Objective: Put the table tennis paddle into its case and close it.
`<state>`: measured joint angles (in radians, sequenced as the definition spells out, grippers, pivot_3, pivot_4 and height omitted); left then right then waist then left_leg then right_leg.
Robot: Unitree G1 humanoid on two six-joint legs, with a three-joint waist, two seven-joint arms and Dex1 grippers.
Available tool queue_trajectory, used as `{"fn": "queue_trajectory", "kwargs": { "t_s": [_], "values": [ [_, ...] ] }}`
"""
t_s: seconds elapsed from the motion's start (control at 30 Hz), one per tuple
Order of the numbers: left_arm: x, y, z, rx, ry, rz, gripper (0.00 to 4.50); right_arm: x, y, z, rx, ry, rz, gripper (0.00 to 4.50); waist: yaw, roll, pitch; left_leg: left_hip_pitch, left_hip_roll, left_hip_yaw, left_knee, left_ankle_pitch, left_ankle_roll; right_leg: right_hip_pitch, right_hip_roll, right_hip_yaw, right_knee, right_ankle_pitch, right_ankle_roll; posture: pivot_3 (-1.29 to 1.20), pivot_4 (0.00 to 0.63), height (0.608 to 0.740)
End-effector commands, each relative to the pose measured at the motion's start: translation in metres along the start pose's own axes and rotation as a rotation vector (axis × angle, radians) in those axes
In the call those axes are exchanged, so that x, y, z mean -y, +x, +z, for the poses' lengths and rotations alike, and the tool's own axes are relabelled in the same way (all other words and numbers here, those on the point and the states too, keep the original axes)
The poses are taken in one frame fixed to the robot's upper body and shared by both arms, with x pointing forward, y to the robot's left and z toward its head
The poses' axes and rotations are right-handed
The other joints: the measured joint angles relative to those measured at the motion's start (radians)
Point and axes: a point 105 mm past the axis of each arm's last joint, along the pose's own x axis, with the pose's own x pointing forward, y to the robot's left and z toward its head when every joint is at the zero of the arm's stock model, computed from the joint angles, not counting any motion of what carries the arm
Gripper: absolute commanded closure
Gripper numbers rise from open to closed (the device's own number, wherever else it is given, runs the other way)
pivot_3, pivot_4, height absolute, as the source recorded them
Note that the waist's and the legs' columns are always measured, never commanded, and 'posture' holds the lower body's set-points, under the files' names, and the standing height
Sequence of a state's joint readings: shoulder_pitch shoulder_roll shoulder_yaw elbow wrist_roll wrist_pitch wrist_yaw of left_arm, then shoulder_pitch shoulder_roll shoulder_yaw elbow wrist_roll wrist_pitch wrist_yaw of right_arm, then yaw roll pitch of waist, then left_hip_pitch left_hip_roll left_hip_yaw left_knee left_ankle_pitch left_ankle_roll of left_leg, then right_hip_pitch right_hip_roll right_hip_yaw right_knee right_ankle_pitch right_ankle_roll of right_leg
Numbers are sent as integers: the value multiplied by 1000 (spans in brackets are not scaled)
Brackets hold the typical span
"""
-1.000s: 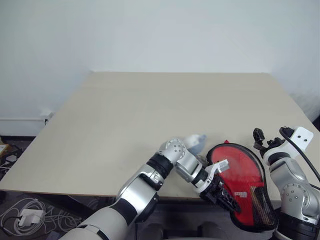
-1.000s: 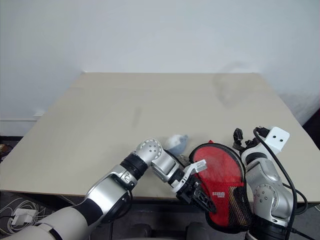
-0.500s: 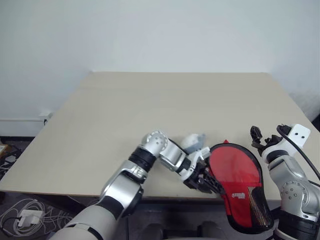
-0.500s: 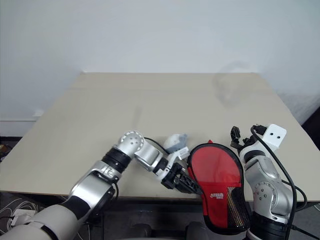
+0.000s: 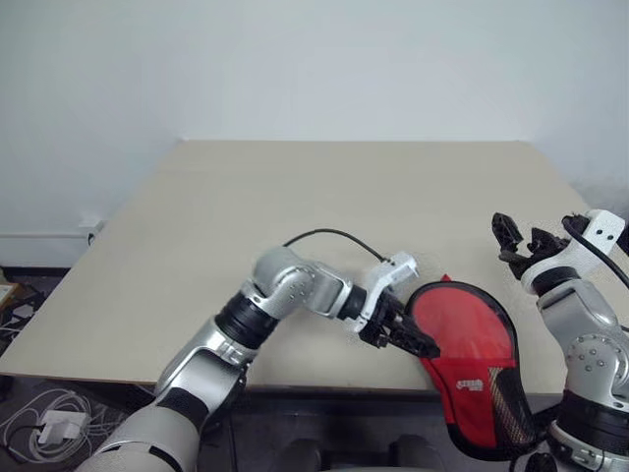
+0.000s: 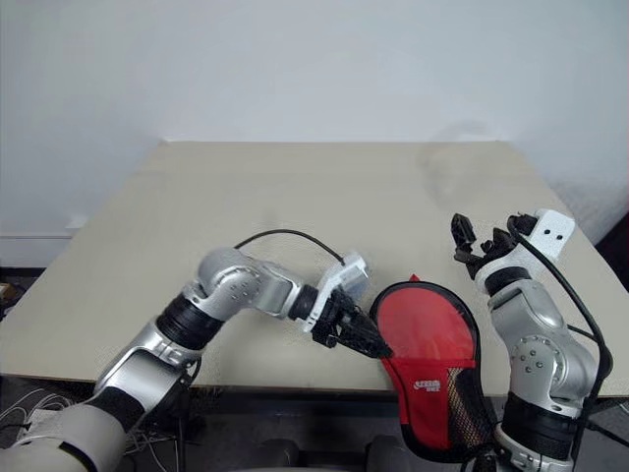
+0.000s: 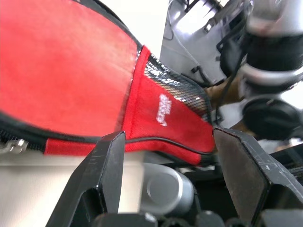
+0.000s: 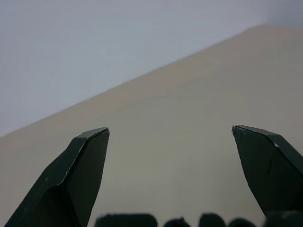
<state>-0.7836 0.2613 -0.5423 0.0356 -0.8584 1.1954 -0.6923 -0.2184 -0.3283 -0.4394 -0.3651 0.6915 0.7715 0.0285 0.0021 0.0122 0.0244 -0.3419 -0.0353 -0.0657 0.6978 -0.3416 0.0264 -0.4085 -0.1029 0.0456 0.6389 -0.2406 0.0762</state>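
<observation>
Red fabric of the case [image 5: 470, 359] hung over the near edge of the beige table [image 5: 295, 216], its rounded end on the tabletop and its mesh narrow end drooping past the edge. At the case's left rim we saw the left gripper [image 5: 405, 339], its black fingers [image 7: 106, 172] spread apart with the case showing between them; no grasp was evident. To the right, the right gripper [image 5: 519, 238] was raised above the table, its fingers [image 8: 80, 170] parted wide and holding nothing.
</observation>
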Motion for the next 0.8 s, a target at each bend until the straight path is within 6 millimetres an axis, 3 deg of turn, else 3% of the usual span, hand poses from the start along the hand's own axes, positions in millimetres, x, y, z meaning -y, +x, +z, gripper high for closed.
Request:
{"fn": "queue_trajectory", "kwargs": {
  "t_s": [0.03, 0.1, 0.3, 0.47, 0.67, 0.8],
  "values": [
    [-1, -4, 22, 122, 177, 38, 1416, -17, -8, -9, -74, -20, 149, 0, 0, -1, 0, 0, 0, 0, 0, 0, 0, 0, 0, 0, 0, 0, 0, 0, 0, 716],
    [-7, -13, 28, 186, 280, 85, 1416, -24, -21, -25, -149, -72, 232, 0, 1, -1, 1, 0, 0, 0, 0, 0, 0, 0, 0, 0, 0, 0, 0, 0, 0, 716],
    [-6, -58, 35, 269, 428, 98, 1416, -18, -44, -69, -306, -123, 284, 0, 0, -1, 1, 0, 1, 0, 0, 0, 1, 0, 0, 0, 0, 0, 0, 0, 0, 716],
    [-46, -97, 55, 316, 457, 317, 1416, -29, -49, -99, -379, -144, 335, 0, 1, -3, 2, 0, 1, 0, 2, 0, 1, 1, 1, -1, 0, 0, 0, 0, 0, 716],
    [-88, -112, 72, 310, 434, 499, 1416, -31, -59, -140, -494, -184, 380, 0, 4, -12, 4, 0, 0, 0, 2, 0, 1, 3, 0, -4, -1, 0, 0, 0, 0, 716],
    [-99, -99, 64, 252, 427, 497, 1416, -15, -54, -150, -490, -197, 294, 0, 0, -18, 3, 0, 1, 0, 2, 0, 1, 3, 1, -5, 0, 0, 0, 0, 0, 716]
  ]
}}
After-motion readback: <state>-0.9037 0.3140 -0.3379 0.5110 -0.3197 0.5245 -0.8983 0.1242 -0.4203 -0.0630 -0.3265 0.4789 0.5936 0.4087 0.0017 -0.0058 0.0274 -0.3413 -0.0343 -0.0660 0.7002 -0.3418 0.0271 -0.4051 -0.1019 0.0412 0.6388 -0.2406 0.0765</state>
